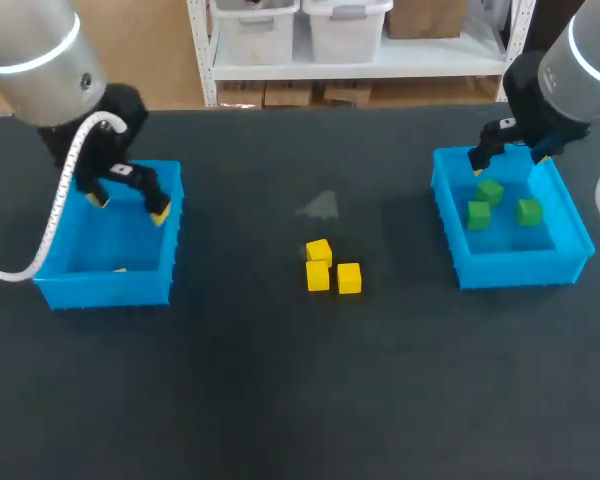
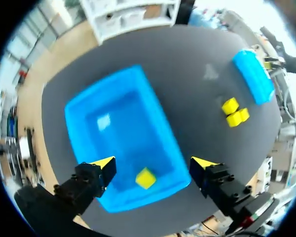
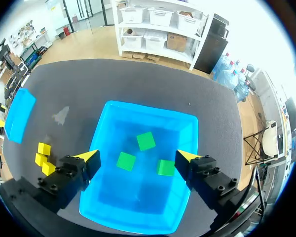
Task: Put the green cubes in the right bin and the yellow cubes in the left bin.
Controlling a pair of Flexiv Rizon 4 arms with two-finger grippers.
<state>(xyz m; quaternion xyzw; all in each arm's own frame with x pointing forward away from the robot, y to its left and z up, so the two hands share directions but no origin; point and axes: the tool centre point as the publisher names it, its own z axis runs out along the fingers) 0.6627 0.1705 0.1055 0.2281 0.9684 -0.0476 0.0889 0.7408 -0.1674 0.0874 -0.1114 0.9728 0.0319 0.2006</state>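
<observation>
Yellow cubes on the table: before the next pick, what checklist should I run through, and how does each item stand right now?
1. Left gripper open and empty: ok; it hangs over the left bin.
2. Right gripper open and empty: ok; it is over the right bin.
3. Green cubes sorted: ok; three lie in the right bin, none on the table.
4. Yellow cubes sorted: not ok; three lie mid-table, only one is in the left bin.
5. Finger room around a table cube: not ok; the three sit bunched together.
</observation>
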